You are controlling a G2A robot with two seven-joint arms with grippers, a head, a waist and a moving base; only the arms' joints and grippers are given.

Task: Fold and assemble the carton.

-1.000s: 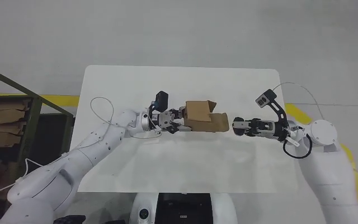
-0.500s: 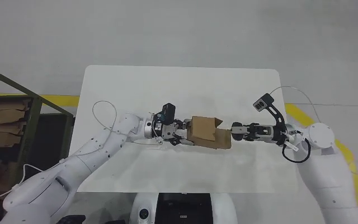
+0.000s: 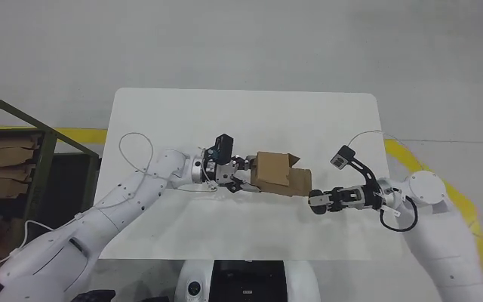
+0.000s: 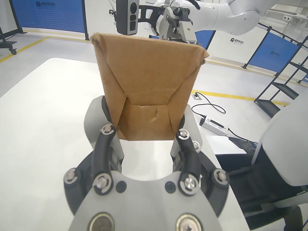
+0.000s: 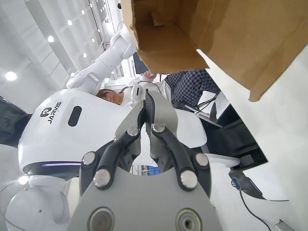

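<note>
Clamping creased cardboard carton [image 4: 146,73]: left end effector [image 4: 144,117].

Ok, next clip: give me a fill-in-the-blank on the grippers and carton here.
Of the left gripper and right gripper, only the ___ one holds the carton.
The right gripper's fingers are pressed ___, with nothing between them.
The table is ___ in colour.
Missing: left; together; white.
</note>
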